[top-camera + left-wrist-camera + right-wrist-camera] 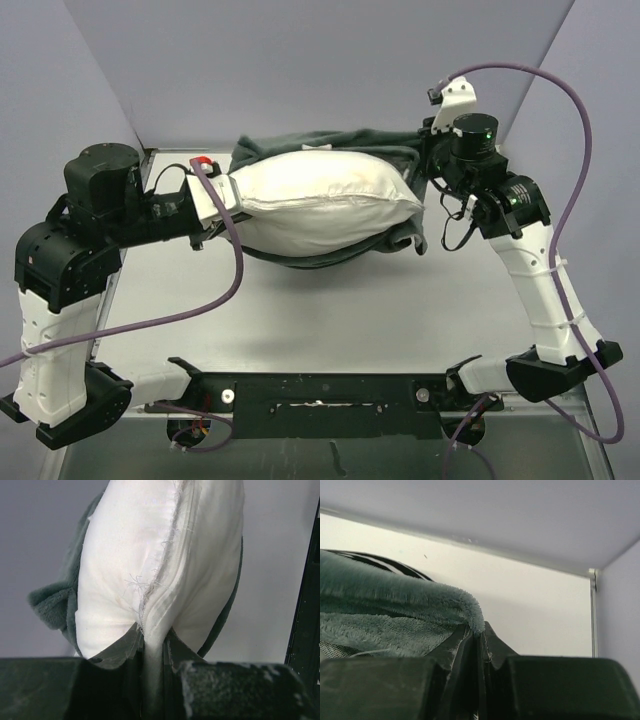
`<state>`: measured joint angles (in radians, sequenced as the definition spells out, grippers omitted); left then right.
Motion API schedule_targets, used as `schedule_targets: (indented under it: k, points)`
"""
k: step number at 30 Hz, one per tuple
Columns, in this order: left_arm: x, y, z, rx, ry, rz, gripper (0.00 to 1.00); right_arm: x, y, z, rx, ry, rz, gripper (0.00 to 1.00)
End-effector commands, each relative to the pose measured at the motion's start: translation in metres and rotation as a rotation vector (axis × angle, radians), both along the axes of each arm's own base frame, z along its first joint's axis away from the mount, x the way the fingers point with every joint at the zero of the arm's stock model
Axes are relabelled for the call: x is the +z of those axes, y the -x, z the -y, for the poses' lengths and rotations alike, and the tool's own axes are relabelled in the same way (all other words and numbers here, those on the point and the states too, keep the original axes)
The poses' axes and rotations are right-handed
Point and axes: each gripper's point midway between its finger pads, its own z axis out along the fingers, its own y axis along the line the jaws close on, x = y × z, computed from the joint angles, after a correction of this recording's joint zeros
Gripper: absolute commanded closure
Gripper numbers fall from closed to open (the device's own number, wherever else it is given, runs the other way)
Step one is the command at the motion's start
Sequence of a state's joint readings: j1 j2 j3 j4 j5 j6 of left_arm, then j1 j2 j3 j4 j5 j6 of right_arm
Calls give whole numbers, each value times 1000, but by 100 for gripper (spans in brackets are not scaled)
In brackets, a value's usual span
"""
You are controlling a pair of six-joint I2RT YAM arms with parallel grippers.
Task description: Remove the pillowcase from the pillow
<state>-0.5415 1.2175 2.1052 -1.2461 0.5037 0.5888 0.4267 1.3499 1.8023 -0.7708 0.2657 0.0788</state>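
The left gripper (154, 680) has its fingers (235, 690) clenched on the seamed end of the large, plump white fabric pillow (125, 555), apparently anchoring it so it cannot follow the cover. The right gripper (480, 652) pinches a folded edge of the soft pillowcase (395, 600), dark grey-green fleece with black-and-white zebra stripes showing behind, a hold suited to drawing the cover off toward the right. Further out, the pillow spans the gap between the two arms over the grey table (350, 320), its white upper face mostly bare, with the pillowcase bunched behind and beneath it.
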Motion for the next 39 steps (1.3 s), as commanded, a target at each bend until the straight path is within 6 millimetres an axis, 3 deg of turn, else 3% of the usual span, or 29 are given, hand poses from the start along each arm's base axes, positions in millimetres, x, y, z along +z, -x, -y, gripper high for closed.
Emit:
schedule_targets:
  k: [1, 6, 10, 12, 13, 18, 21, 24, 28, 33, 36, 39]
  points:
    - [71, 21, -21, 46, 150, 233, 100, -26, -6, 40, -131, -68, -26, 100]
    - [118, 12, -14, 93, 366, 263, 100, -84, -2, 25, -91, -135, -147, 100]
    - [148, -5, -9, 131, 472, 291, 100, -106, 4, 1, -19, -243, -236, 100]
    - [156, -17, -10, 167, 488, 310, 100, -97, 7, -12, 28, -293, -268, 98]
    - [160, -23, -10, 186, 495, 318, 100, -85, 8, -18, 59, -313, -263, 91]
    - [179, -46, -16, 286, 564, 342, 100, -25, 17, -21, 159, -300, -140, 26]
    - [178, -67, -24, 385, 558, 356, 100, 16, 33, -24, 254, -279, 9, 13]
    - [172, -83, -29, 457, 542, 364, 100, 30, 52, -29, 340, -260, 58, 7]
    - [176, -89, -35, 502, 560, 368, 100, 16, 59, -17, 295, -224, 44, 1]
    - [174, -104, -48, 607, 527, 394, 100, -15, 73, 16, 139, -195, 70, 2]
    - [170, -115, -58, 683, 493, 420, 100, -41, 87, 12, 183, -207, 55, 2]
    - [167, -123, -59, 706, 464, 439, 100, -73, 93, -8, 291, -218, -11, 2]
